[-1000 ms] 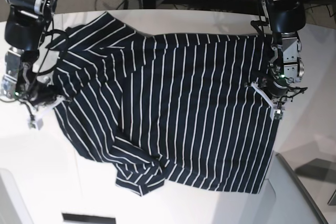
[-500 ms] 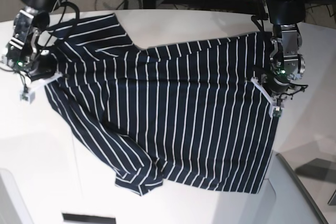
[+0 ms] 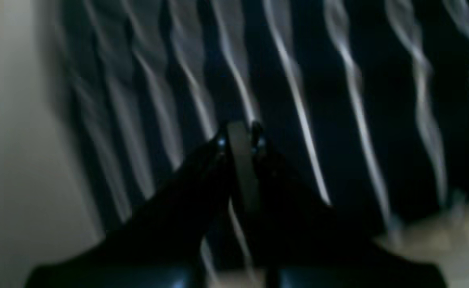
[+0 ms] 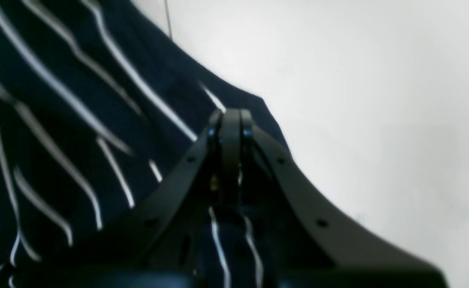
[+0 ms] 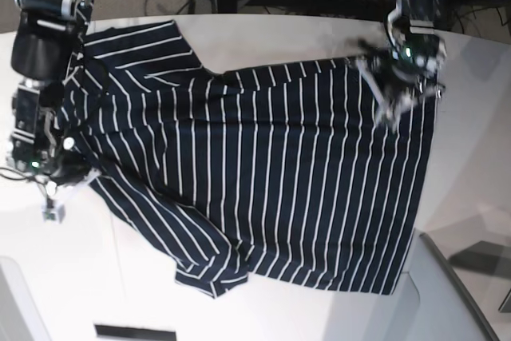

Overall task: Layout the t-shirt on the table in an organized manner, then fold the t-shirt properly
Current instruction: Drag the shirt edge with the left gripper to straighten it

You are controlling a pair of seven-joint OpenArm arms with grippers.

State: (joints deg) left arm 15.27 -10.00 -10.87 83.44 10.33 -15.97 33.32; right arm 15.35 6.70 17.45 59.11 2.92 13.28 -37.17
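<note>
right gripper [image 5: 54,197]: far left of base view, at the shirt's left edge. We see the jaws pinched on a fold of fabric in the wrist view [image 4: 229,120].
t-shirt [image 5: 263,189]: dark navy with thin white stripes, spread across the middle of the table; one sleeve lies at the upper left, another bunches at the lower middle, and the hem reaches the right side.
table [image 5: 160,293]: white, bare along the left and near edges; we see a thin seam line under the shirt's left part.
left gripper [image 5: 391,113]: upper right, over the shirt's right corner. Its wrist view is blurred; jaws [image 3: 240,136] closed, clamped on striped cloth.
</note>
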